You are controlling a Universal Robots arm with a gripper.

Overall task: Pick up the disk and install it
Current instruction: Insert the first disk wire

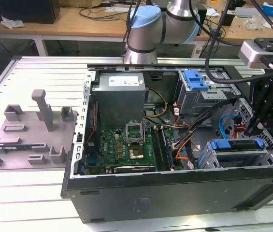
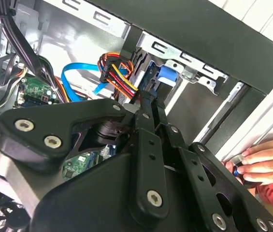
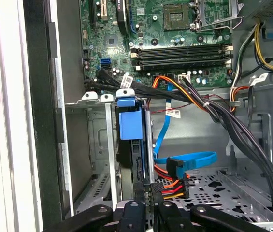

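We saw a white slatted metal table (image 1: 30,203), and on it a large black computer case (image 1: 175,198) lying with its side open. Behind the case stood the grey robot arm with a light blue cap (image 1: 146,29). It reached over to the exterior view's right.

Inside the case, a big grey metal box with a white sticker (image 1: 122,99) sat above a green motherboard (image 1: 122,150). Outside the case, on the exterior view's left, a grey plastic fixture plate with posts (image 1: 25,140) lay on the table.

The disk (image 1: 235,145), a flat metal drive with a blue plastic bracket, sat in the drive cage at the corner of the case on the exterior view's right. In the first wrist view the disk (image 3: 129,125) stood on its edge between the metal walls of the cage.

The black claw (image 2: 148,101) had its two fingers drawn together, and there was only a small gap between them. The tips were just at the edge of the disk. We could not tell if they touched it.

A flat blue cable (image 3: 184,159) and a bundle of orange, red and yellow wires (image 2: 119,77) ran beside the disk. A lone blue ribbed latch (image 1: 195,79) sat on the upper cage. In the second wrist view a person's hand (image 2: 266,159) rested on the table just beside the case.
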